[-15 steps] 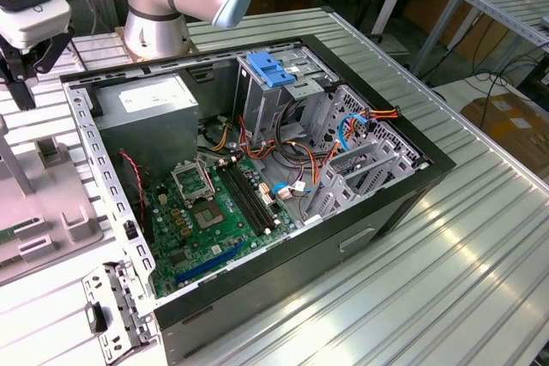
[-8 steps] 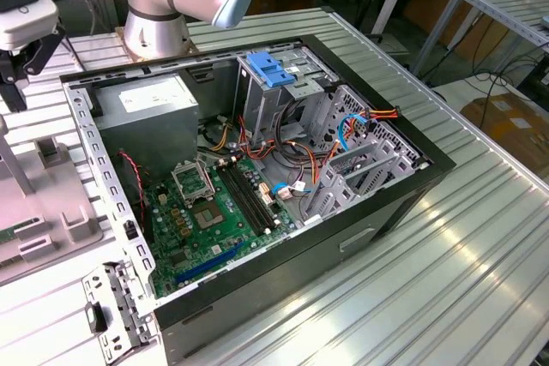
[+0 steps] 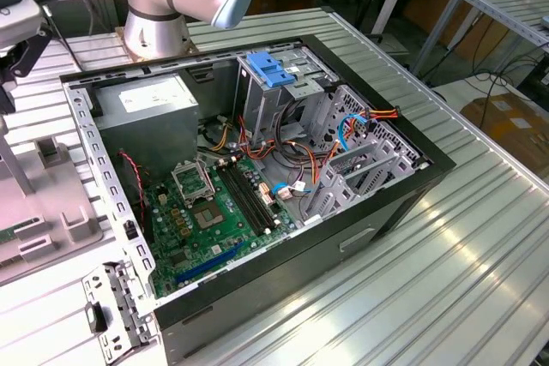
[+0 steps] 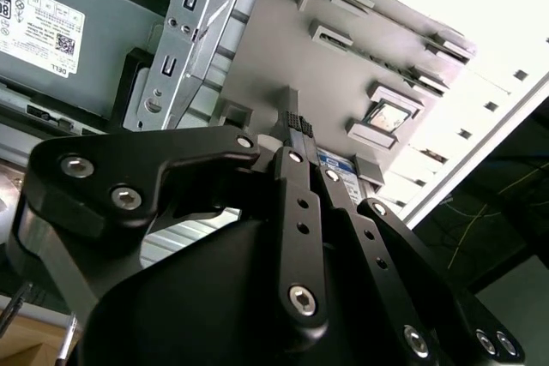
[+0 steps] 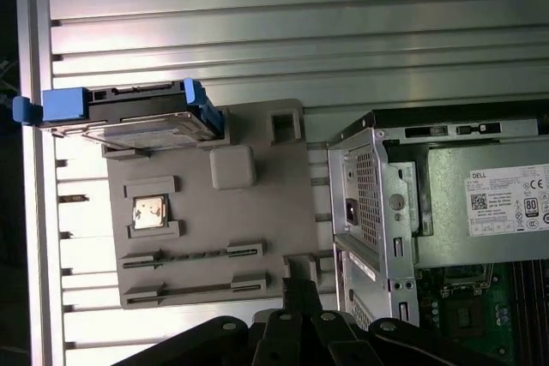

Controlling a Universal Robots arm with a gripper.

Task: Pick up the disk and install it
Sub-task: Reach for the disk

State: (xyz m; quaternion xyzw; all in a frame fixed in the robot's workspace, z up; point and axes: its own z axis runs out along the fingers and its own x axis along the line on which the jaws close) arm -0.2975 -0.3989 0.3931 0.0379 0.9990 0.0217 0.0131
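Observation:
The disk [image 5: 129, 117] is a silver drive with blue carrier rails. In the first wrist view it stands at the far end of a grey fixture plate [image 5: 214, 212], well away from my gripper [image 5: 296, 285]. My gripper hangs over the opposite end of that plate, beside the case corner. Its black fingers are shut together with nothing between them. In the second wrist view the gripper [image 4: 294, 122] points at the same plate [image 4: 343, 66]. A strip of white label with a blue stripe [image 4: 331, 162] shows behind the finger links.
The open computer case [image 3: 257, 169] lies on the ribbed aluminium table [image 3: 446, 237]. It holds a grey power supply [image 3: 146, 117], a motherboard [image 3: 214, 212] and a drive cage topped by a blue bracket [image 3: 270, 70]. The fixture plate also carries a chip [image 5: 150, 212].

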